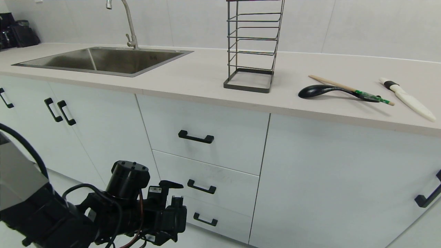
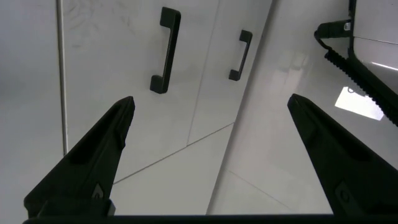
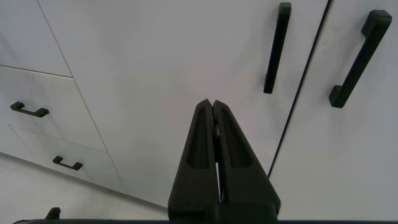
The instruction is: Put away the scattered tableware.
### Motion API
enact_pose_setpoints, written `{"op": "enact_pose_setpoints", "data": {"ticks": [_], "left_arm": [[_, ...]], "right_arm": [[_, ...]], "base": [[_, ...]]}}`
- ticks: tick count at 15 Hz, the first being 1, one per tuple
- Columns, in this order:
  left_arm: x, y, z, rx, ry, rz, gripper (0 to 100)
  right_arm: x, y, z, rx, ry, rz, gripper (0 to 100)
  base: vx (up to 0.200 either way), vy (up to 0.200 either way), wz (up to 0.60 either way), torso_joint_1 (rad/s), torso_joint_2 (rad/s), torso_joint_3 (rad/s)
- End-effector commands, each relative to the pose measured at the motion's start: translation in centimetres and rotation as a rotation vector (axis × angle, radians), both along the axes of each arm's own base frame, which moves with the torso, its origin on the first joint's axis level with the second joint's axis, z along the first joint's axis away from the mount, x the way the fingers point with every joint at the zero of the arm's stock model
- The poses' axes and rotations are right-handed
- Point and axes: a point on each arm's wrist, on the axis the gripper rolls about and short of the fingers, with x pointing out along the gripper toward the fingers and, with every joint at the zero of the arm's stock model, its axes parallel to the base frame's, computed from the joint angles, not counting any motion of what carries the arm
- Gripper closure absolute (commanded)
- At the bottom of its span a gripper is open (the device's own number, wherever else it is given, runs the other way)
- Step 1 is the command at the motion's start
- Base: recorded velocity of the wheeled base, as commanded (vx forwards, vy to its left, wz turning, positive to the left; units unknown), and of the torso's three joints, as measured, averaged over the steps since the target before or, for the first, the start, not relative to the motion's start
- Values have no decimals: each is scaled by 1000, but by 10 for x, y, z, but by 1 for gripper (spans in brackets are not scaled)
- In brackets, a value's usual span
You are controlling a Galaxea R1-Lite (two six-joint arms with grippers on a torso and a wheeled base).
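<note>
You see the black spoon [image 1: 311, 91], chopsticks [image 1: 327, 81] and white knife [image 1: 411, 100] lying on the tabletop [image 1: 193, 79] right of the wire rack [image 1: 246, 88]; left claw [image 2: 211, 102] spread, right claw [image 3: 213, 104] pressed together.

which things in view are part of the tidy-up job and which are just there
Job: black spoon, chopsticks, white knife, wire rack (likely their holder), drawers.
Just there: sink, faucet.
</note>
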Motion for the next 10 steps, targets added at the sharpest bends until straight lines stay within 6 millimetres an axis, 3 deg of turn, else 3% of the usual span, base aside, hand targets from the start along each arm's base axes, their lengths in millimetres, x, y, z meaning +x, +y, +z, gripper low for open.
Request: {"op": "enact_pose_setpoints", "data": {"ticks": [1,10], "left_arm": [[8,-4,-15,16,28,0,0],[32,-24,-39,6,5,-27,0]], "right_arm": [[0,0,0,0,2,0,100],[0,0,0,0,2,0,100]], "base": [[0,0,0,0,0,0],[0,0,0,0,0,0]]}}
